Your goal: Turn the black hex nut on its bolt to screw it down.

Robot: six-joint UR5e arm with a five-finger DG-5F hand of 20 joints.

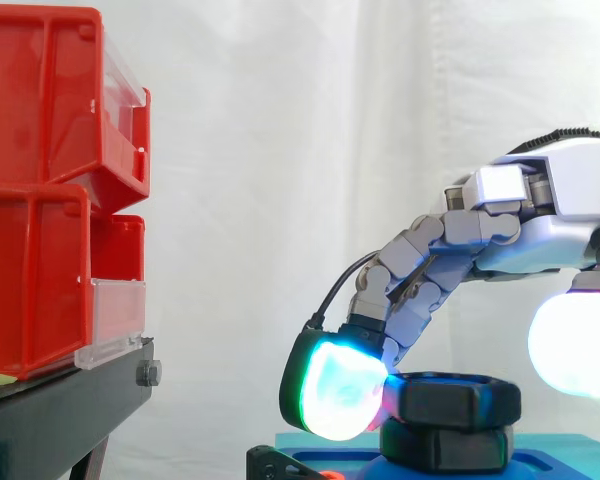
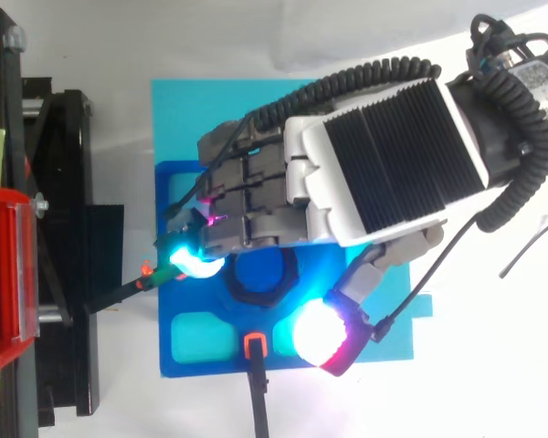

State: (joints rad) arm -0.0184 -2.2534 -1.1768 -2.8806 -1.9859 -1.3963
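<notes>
**Fingers curled over the nut, thumb just off it**

The black hex nut [image 1: 460, 397] sits low on its upright bolt [image 2: 258, 269], whose blue end shows through the nut's middle in the top view. The turning axis is therefore vertical. Directly below the nut is a second black hex piece [image 1: 445, 447], and the two look close or touching. I judge there is little thread left to run.

The hand [image 1: 540, 215] reaches in from the right and arches over the nut, so the nut lies under and inside the curl. The fingers [image 1: 335, 395] bend down on the side towards the red bins [image 1: 50, 190]. One glowing pad is pressed against the nut's flank there. The thumb [image 2: 318, 333] hangs on the opposite, near-right side, just beside the nut's rim. In the side view it sits slightly higher than the nut, with a sliver of gap showing. So this reads as curled round the nut with firm contact on one side only, not a clean pinch.

The coming turn depends on that gap. The thumb likely needs to close onto a flat before the wrist rotates about the bolt, or the pad may slide off a corner. The blue fixture plate [image 2: 196, 351] carries the bolt.
</notes>
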